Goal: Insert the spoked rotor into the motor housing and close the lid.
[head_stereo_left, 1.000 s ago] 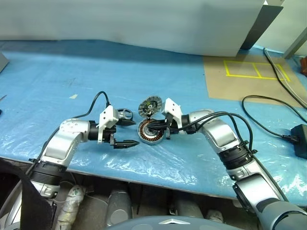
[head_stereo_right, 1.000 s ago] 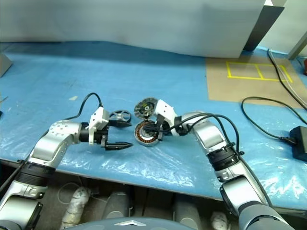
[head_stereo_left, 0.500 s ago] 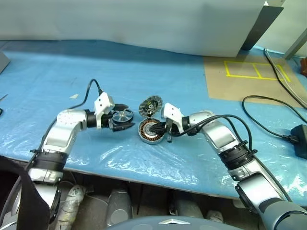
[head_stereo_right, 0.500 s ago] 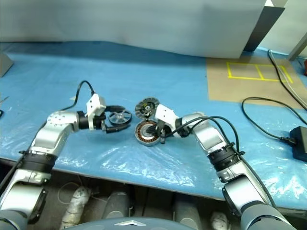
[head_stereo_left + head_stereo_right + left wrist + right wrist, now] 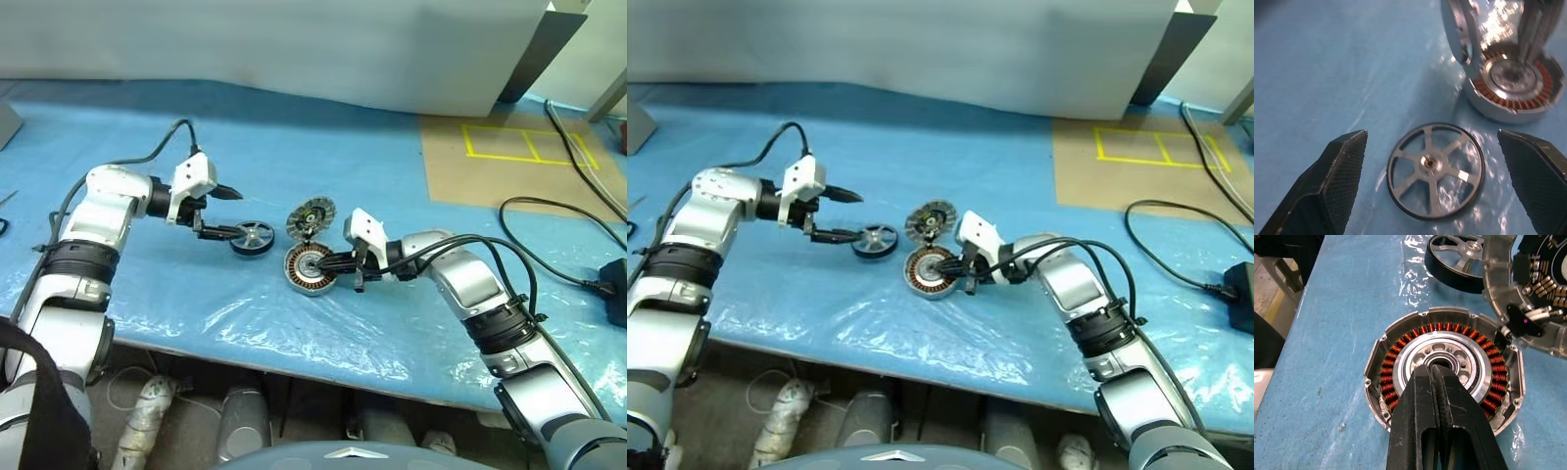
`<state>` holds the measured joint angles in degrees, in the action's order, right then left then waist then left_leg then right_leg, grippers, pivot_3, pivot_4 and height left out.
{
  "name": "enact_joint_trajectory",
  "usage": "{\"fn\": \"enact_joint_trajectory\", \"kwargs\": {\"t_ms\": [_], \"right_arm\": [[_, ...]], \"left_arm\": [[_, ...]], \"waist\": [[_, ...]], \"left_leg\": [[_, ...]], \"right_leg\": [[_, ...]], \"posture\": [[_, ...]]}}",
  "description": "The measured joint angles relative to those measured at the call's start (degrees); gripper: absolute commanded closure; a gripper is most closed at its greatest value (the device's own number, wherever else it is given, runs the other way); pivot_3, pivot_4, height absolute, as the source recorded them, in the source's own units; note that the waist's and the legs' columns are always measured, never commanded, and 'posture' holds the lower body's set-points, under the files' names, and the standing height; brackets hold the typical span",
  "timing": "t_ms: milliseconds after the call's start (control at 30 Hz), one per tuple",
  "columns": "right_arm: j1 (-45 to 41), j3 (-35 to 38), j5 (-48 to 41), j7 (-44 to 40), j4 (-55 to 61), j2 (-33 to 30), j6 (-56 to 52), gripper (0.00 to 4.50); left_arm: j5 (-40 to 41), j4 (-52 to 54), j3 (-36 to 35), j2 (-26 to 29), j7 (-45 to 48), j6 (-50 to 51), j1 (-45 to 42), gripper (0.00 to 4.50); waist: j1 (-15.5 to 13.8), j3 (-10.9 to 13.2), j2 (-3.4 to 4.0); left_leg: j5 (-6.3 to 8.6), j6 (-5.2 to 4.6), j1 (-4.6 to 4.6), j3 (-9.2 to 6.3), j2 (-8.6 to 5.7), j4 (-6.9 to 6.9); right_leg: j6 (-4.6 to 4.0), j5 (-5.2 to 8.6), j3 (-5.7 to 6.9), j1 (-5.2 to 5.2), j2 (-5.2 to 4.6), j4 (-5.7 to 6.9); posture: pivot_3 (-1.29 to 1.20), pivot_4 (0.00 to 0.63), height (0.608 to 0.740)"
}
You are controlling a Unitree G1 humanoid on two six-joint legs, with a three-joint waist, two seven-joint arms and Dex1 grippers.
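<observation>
Blue plastic sheeting (image 5: 323, 147) covers the table, and the three motor parts lie close together on it near the front edge. The spoked rotor (image 5: 253, 237) lies flat on the sheeting, just to the left of the motor housing (image 5: 310, 267) and apart from it. The left gripper (image 5: 227, 212) hangs beside the rotor with its two black fingers spread wide; in the left wrist view the rotor (image 5: 1436, 170) lies between the two fingertips (image 5: 1347, 166) with blue sheeting showing on either side of it, so nothing is gripped. The motor housing sits open side up, its ring of copper-orange windings plain around a silver hub (image 5: 1442, 363). The right gripper (image 5: 323, 262) reaches in over the housing from the right with its fingers pressed together, their tips at the central hole of the hub and holding nothing. The lid (image 5: 310, 217) stands tilted on its ribbed rim just behind the housing, leaning at its far edge, its yellowish-green centre facing forward. A black cable (image 5: 549, 211) lies on the sheeting well off to the right.
</observation>
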<state>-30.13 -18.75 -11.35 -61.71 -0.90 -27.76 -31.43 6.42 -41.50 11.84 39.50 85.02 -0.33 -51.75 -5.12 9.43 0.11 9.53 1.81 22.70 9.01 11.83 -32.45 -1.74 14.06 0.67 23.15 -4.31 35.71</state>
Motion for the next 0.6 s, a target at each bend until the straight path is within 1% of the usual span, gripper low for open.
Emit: {"fn": "enact_joint_trajectory", "kwargs": {"t_ms": [167,300,400,500,600], "right_arm": [[1.7,0.5,0.0,2.0,1.7,-0.3,-0.5,4.45],[3.5,0.8,0.0,3.6,3.8,-0.9,-0.5,4.45],[4.4,1.1,0.0,4.8,4.6,-1.2,-0.5,4.50],[5.3,1.5,-0.1,5.5,5.6,-1.7,-0.5,4.50],[5.9,1.7,-0.1,5.9,6.2,-1.9,-0.5,4.50]], "left_arm": [[-5.2,-10.1,3.0,-3.6,3.4,-5.6,-6.9,0.00],[-8.1,-15.5,3.8,-5.8,3.5,-9.0,-8.9,0.00],[-8.9,-18.2,3.8,-6.8,3.8,-10.3,-9.5,0.62],[-9.3,-19.6,3.7,-7.1,4.0,-11.3,-10.4,1.58],[-10.0,-21.0,3.5,-7.2,3.5,-12.1,-11.1,1.58]], "waist": [[-0.6,0.0,-0.01],[-0.6,0.0,-0.01],[-0.7,0.0,-0.02],[-0.9,0.0,-0.02],[-1.1,0.0,-0.02]], "left_leg": [[0.00,0.00,0.03,0.00,-0.01,-0.01],[0.00,0.01,0.05,-0.03,-0.01,0.01],[0.00,0.01,0.06,-0.06,-0.01,0.00],[0.00,0.01,0.09,-0.09,-0.01,-0.01],[0.00,0.01,0.09,-0.10,-0.03,-0.01]], "right_leg": [[0.00,0.00,0.01,0.00,-0.01,-0.01],[0.02,-0.01,0.03,0.00,-0.01,-0.01],[0.02,-0.01,0.06,0.00,-0.01,-0.01],[0.02,-0.01,0.08,0.00,-0.02,-0.01],[0.02,-0.01,0.09,-0.02,-0.04,-0.01]], "posture": [[0.00,0.150,0.740],[0.00,0.150,0.740],[0.00,0.150,0.740],[0.00,0.150,0.740],[0.00,0.150,0.740]]}}
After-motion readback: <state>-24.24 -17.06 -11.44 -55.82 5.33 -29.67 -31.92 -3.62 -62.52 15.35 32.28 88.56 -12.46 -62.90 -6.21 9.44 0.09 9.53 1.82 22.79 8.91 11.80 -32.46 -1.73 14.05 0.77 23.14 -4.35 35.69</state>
